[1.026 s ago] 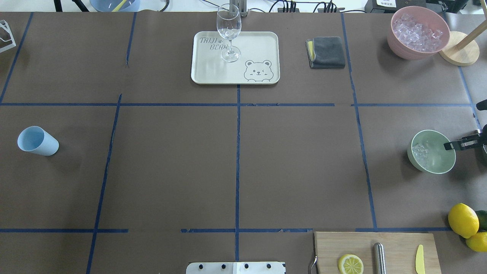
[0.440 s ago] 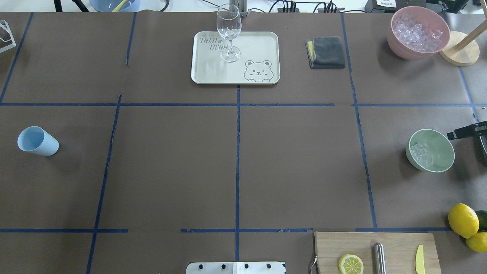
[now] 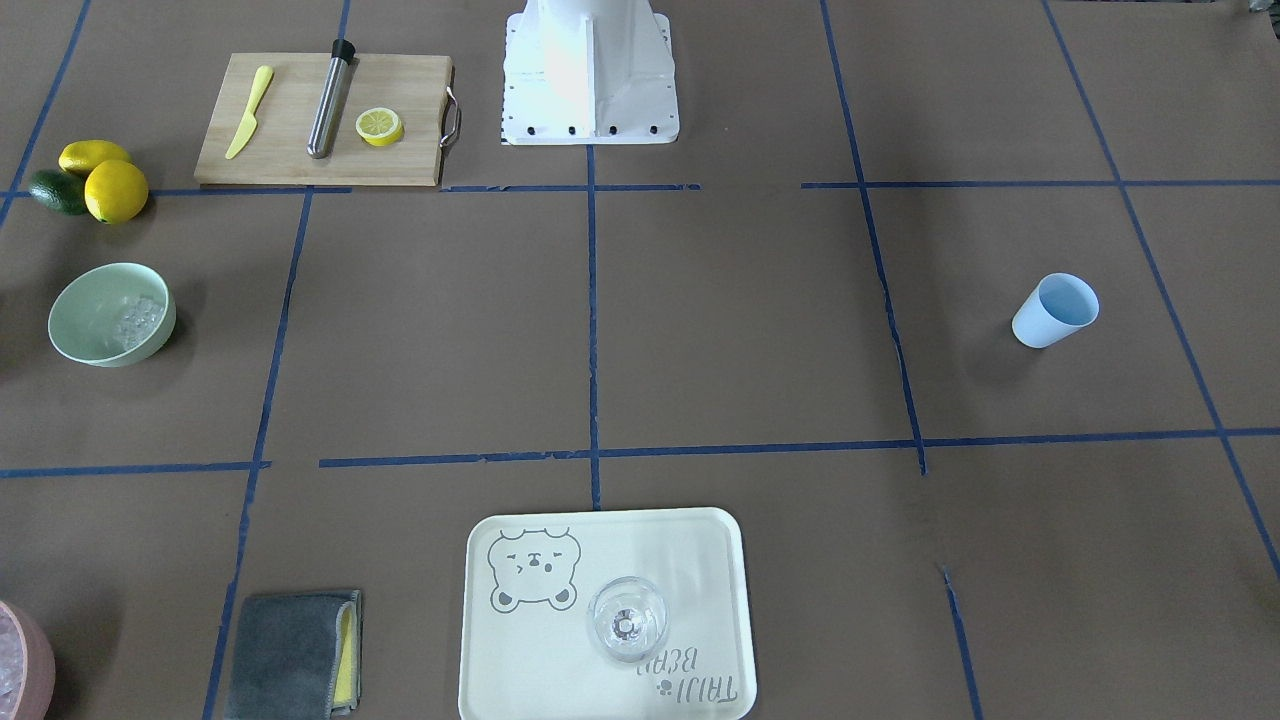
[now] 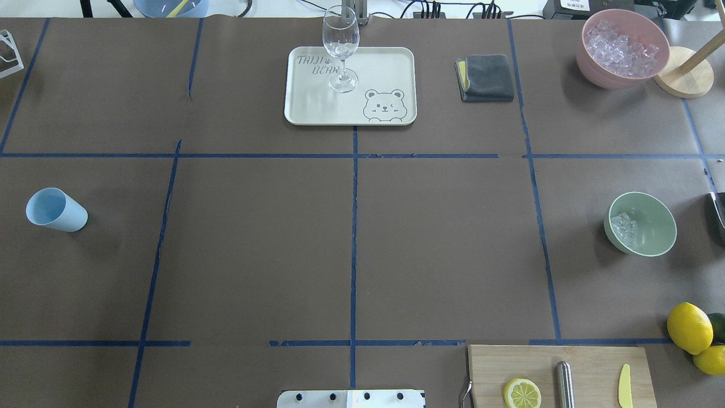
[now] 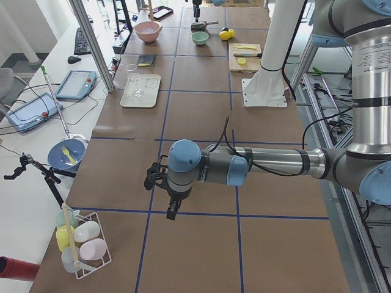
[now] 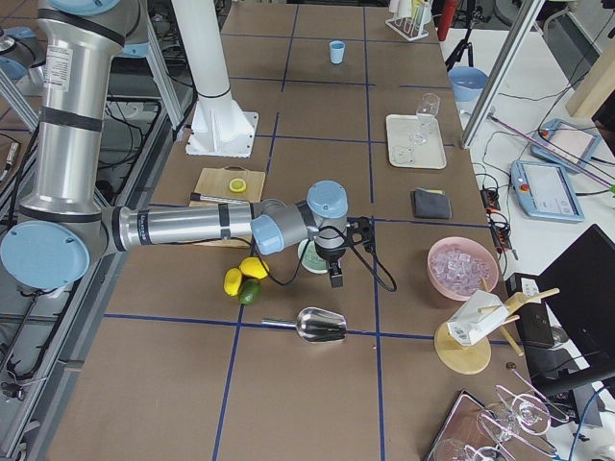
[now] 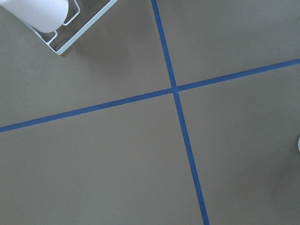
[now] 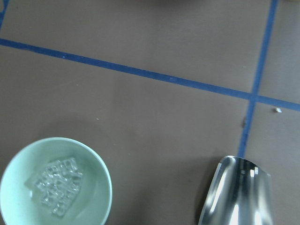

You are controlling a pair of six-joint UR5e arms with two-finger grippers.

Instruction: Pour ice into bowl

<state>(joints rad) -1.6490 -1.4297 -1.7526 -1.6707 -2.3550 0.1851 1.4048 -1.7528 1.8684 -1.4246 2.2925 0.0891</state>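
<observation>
The mint-green bowl [image 4: 651, 224] stands upright at the right of the table, with a small heap of clear ice [image 4: 624, 227] inside against its left wall. It also shows in the front view [image 3: 90, 330] and the right wrist view [image 8: 89, 187], with its ice [image 8: 56, 186]. My right gripper [image 6: 335, 279] hangs just beside the bowl [image 6: 309, 259], seen in the exterior left and right views; I cannot tell if it is open. My left gripper [image 5: 172, 212] hangs over bare table far from the bowl; I cannot tell its state.
A metal scoop [image 6: 320, 326] lies on the table right of the bowl, also in the right wrist view [image 8: 236, 194]. A pink bowl [image 4: 589, 59] full of ice stands at the back right. Lemons [image 4: 689, 327], a cutting board [image 4: 589, 362], a light blue cup [image 4: 55, 209] and a glass [image 4: 341, 45] stand around.
My right gripper has drawn back to the right from the bowl's right rim and has left the overhead view. The bowl and its ice stay in place.
</observation>
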